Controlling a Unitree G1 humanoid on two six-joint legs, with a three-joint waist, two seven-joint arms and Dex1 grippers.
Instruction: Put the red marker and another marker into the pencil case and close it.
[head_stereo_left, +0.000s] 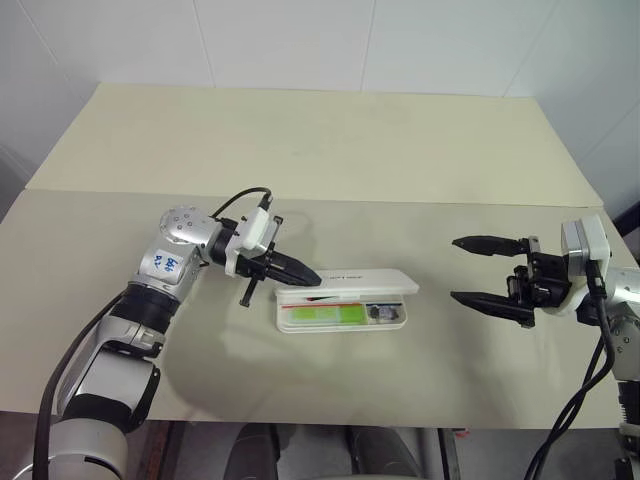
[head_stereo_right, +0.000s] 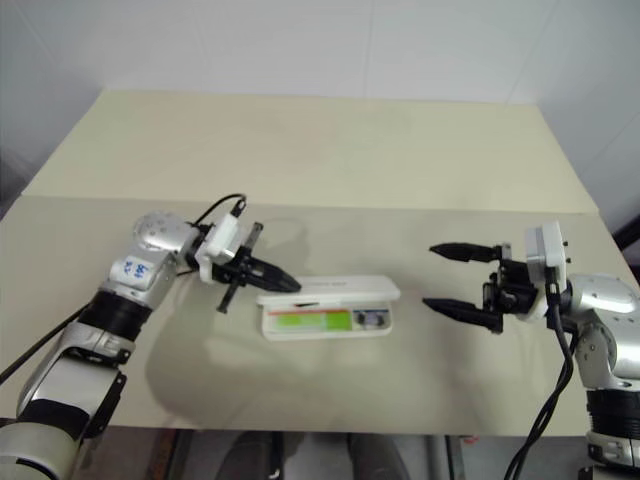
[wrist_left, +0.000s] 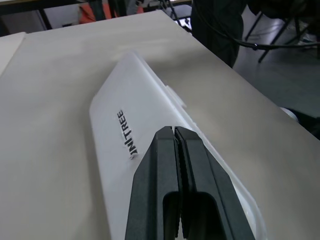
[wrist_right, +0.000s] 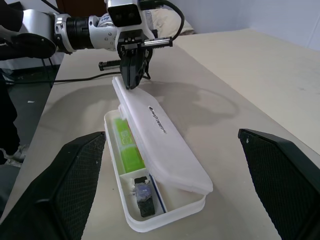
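At frame center, the left gripper (head_stereo_left: 300, 272), fingers pressed together, pushes the pencil case (head_stereo_left: 345, 312) lid down to close it; the right gripper (head_stereo_left: 478, 270) waits spread apart at right.

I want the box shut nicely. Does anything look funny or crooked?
Yes. The lid of the white hard plastic pencil case is half down, slanting over the tray rather than flat. The left gripper, shut, is at the lid's left end. The flat lime-green marker lies tidy inside. The open right gripper stays apart.
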